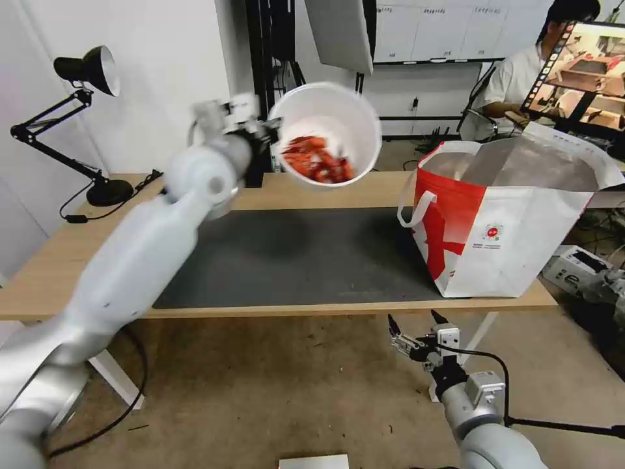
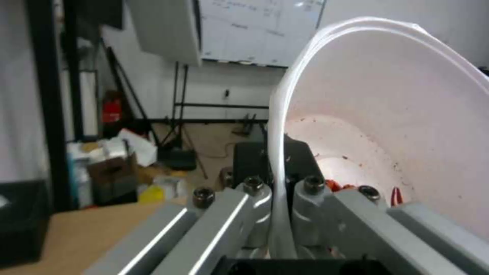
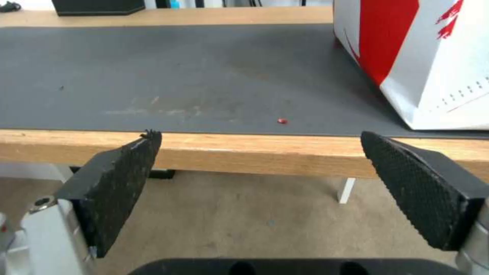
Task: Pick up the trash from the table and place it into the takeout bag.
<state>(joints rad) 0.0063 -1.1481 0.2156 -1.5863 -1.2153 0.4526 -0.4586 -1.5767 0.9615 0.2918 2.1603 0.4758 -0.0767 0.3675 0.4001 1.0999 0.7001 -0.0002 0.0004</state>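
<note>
Glossy white plastic bowl (image 1: 329, 127), matt grey mat (image 1: 299, 257), light wood table (image 1: 58, 260), foil-lined takeout bag (image 1: 514, 215)

No wording can be read anywhere. The takeout bag (image 1: 514, 221) carries a small round red logo (image 1: 493, 232) with tiny print beneath it, too small to make out. The whiteboard (image 2: 259, 30) bears faint, illegible writing.
</note>
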